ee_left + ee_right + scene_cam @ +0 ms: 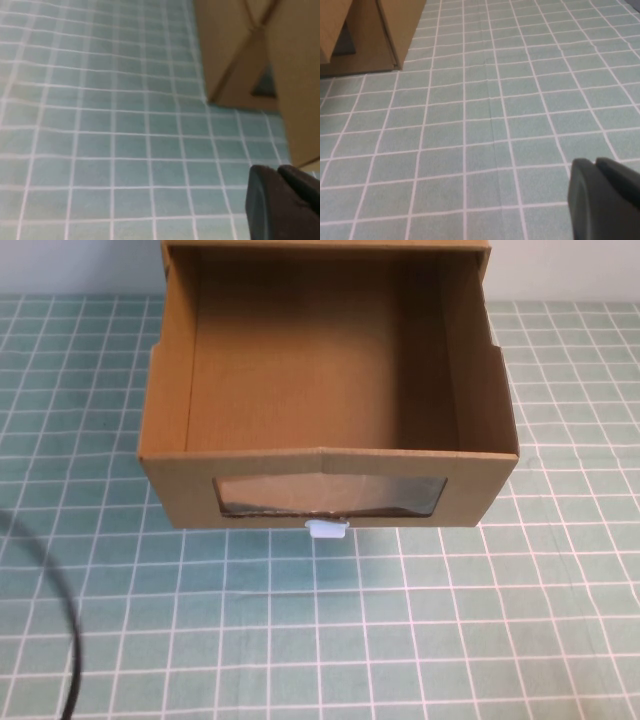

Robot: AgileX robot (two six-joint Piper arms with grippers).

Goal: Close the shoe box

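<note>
From the high view the shoe box (330, 390) stands at the far middle of the green checked mat (400, 630), its drawer pulled out toward the robot and empty, with the clear window (330, 495) in front and the white tab (327, 530) below it; a black cable (60, 610) curves at the near left, and neither arm shows. In the left wrist view the left gripper (282, 202) hangs above the mat near the box, whether it is parted I cannot tell. In the right wrist view the right gripper (602, 197) hangs above the mat well apart from the box, and there too I cannot tell.
</note>
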